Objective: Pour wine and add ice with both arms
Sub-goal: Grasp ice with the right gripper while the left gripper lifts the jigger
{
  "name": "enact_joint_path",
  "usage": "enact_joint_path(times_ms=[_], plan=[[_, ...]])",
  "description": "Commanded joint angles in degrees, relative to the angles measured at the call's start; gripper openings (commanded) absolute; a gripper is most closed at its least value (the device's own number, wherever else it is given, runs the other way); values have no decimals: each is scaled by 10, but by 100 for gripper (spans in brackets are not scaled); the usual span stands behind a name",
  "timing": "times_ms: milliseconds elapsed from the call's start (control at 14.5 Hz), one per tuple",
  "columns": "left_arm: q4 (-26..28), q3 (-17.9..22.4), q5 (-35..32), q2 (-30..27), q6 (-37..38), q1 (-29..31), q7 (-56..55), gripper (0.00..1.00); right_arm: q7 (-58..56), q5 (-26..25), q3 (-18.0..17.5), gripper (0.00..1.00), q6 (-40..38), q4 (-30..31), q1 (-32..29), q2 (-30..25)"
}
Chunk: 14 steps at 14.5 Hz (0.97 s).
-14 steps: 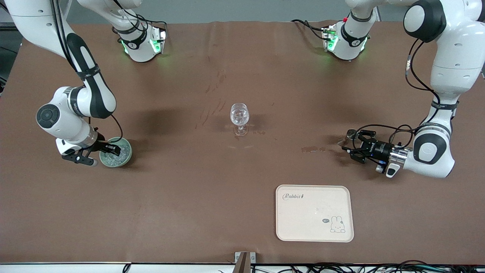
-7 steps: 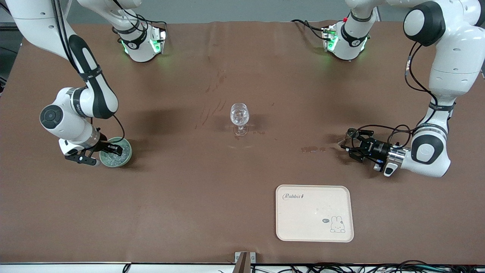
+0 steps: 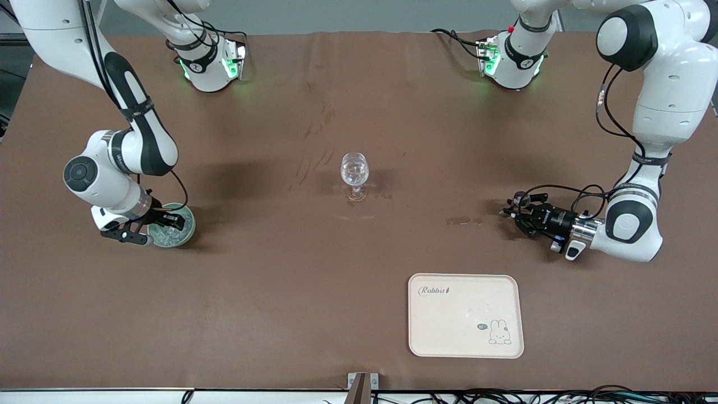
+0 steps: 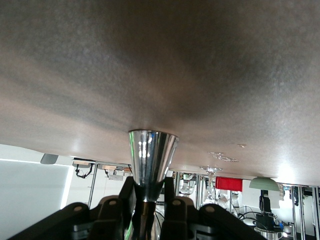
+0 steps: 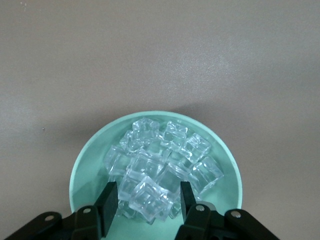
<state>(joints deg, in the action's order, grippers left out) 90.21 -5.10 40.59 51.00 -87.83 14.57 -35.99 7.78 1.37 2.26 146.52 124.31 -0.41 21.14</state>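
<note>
Tray point(image 3: 465, 315), cream, lower centre of the brown counter point(image 3: 280, 292); ice point(image 5: 160, 167) heaped in green bowl point(image 3: 171, 227), mid-left, right pincer point(image 5: 145, 200) spread astride one cube; left pincer point(image 4: 149, 202), mid-right, pinching steel jigger point(image 4: 151, 157); wine glass point(image 3: 355, 175), centre.

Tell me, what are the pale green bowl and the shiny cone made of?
The pale green bowl looks like matte plastic or glazed ceramic: smooth, even colour. The shiny silver cone, shut in the left gripper, looks like polished metal with mirror reflections.
</note>
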Motion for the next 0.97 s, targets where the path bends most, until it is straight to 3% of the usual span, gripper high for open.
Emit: enact_joint_path(times_ms=[0,415,484,553,622,691,899], plan=[[0,-1,7,-4,8,5,4,18,-16,3,-3,54,6,16,-8,-7],[-9,-8,16,-13,27,5,3,1,-16,4,-3,44,7,16,-9,-6],[-17,-20,17,-17,27,3,-5,1,-15,4,-4,39,7,16,-9,-6],[-23,-37,20,-20,27,4,-11,1,-15,4,-4,29,6,16,-9,-6],[-28,-46,32,-25,26,2,-25,1,-15,4,-4,11,5,16,-9,-6],[-36,-48,46,-27,25,-5,-44,1,-14,4,-3,3,4,15,-10,-6],[-50,-71,59,-47,12,-37,-108,1,-18,4,-3,1,-3,7,-10,-7]])
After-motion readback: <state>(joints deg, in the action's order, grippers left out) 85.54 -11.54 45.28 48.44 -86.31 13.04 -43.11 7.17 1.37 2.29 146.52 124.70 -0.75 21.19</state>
